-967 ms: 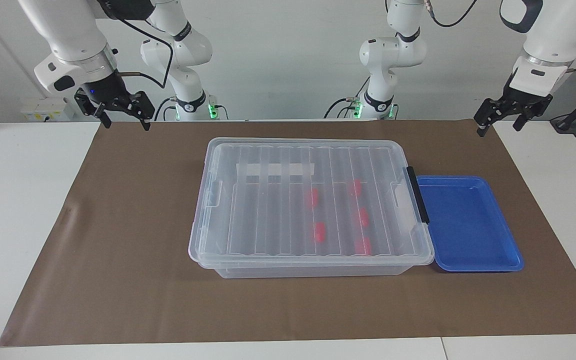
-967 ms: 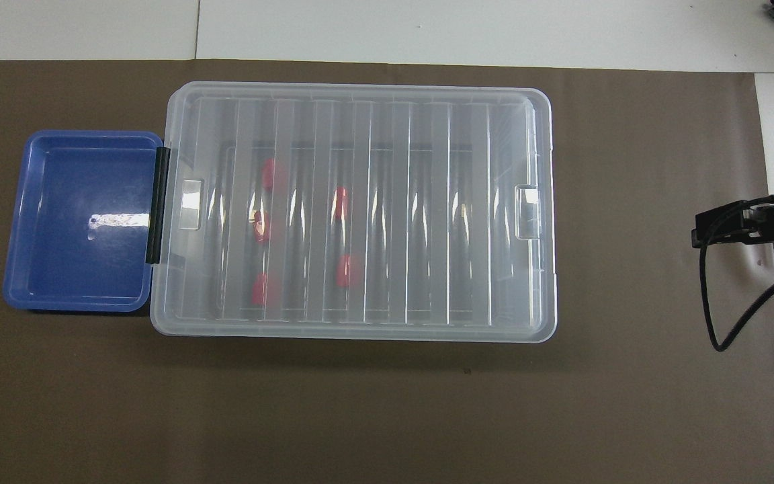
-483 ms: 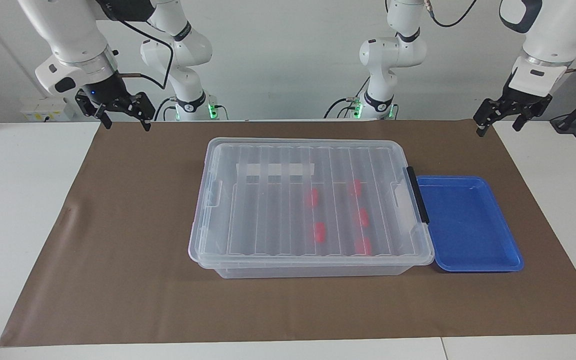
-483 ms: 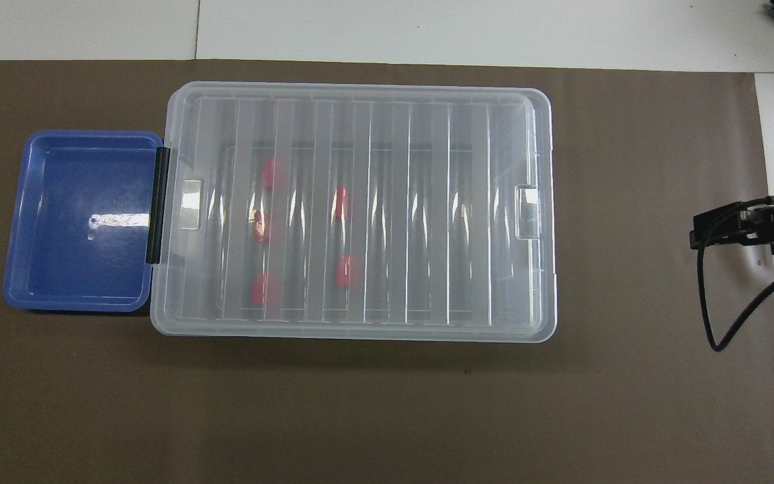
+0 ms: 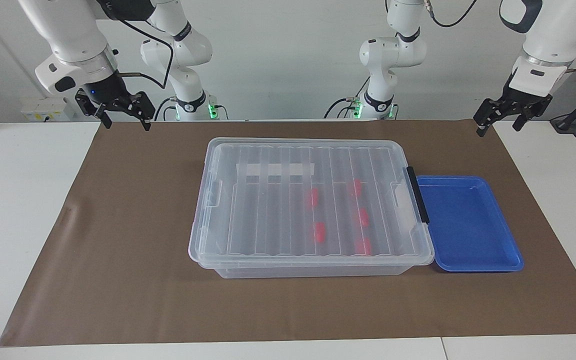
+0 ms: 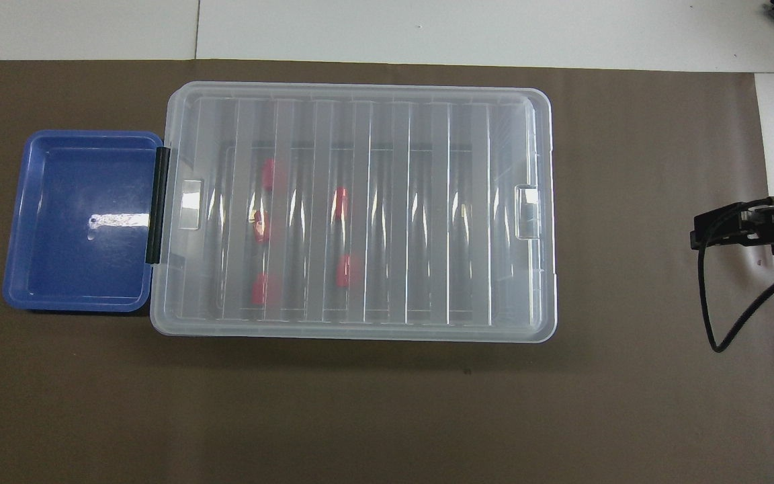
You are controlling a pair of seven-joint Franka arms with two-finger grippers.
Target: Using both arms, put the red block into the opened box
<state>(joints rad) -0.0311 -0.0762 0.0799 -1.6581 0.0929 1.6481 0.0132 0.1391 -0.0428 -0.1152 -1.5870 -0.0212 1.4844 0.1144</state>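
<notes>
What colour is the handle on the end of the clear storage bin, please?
Black; the handle shows best in the facing view.

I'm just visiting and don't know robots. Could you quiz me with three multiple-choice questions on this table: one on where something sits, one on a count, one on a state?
1. Where is the blue tray?
A. on the box lid
B. beside the box, at the left arm's end
C. inside the box

2. How many red blocks show in the box?
A. two
B. five
C. eight

3. How is the box now?
A. lid on
B. lid off
C. tipped over

Answers:
1 B: the tray lies against the box's black handle.
2 B: five red shapes show through the clear lid.
3 A: the ribbed lid covers the box while the left gripper and right gripper hang open, apart from it.
</notes>
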